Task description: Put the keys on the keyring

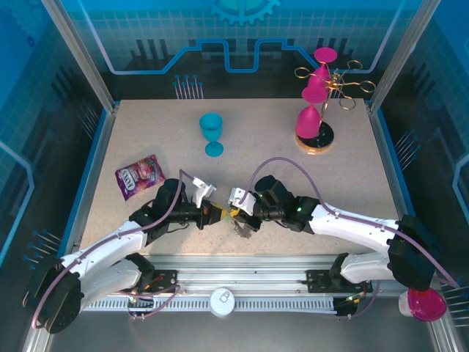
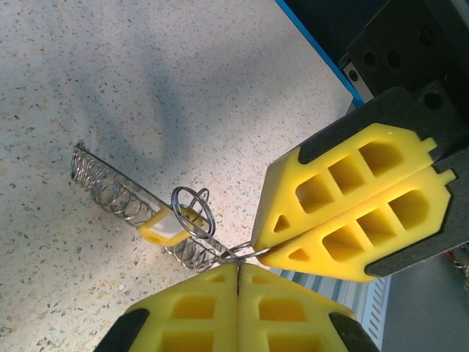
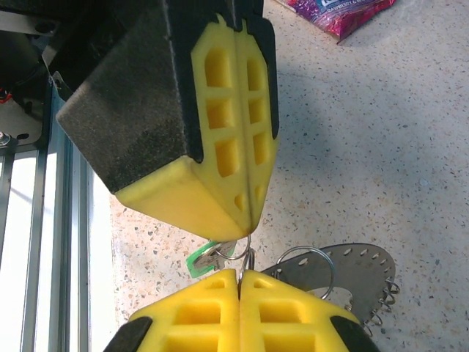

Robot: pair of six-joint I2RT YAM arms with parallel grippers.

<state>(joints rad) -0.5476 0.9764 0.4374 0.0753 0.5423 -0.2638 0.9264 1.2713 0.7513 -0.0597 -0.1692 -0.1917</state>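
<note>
Well to the near side of the blue goblet (image 1: 212, 132), the left claw (image 2: 238, 273) and right claw (image 3: 239, 276) meet tip to tip. Each is pressed together on thin wire of the keys (image 3: 201, 258). The coil-edged keyring (image 2: 110, 189) stretches away from their tips, low over the bench (image 1: 293, 176).

The right gripper (image 3: 239, 279) occupies the bottom edge, yellow pads pressed together, and the left gripper (image 3: 248, 218) points down from the top directly above it, pads likewise pressed together. The keys (image 3: 209, 257), a green tag and a metal piece on a thin wire loop, sit in the narrow gap between the two tips, with the loop reaching the left tip and entering the seam of the right pads. Just to the right is the keyring (image 3: 355, 268), a grey perforated strip with a coiled wire edge, over the speckled table (image 3: 381, 147); a purple candy bag (image 3: 341, 11) lies at the top edge.
</note>
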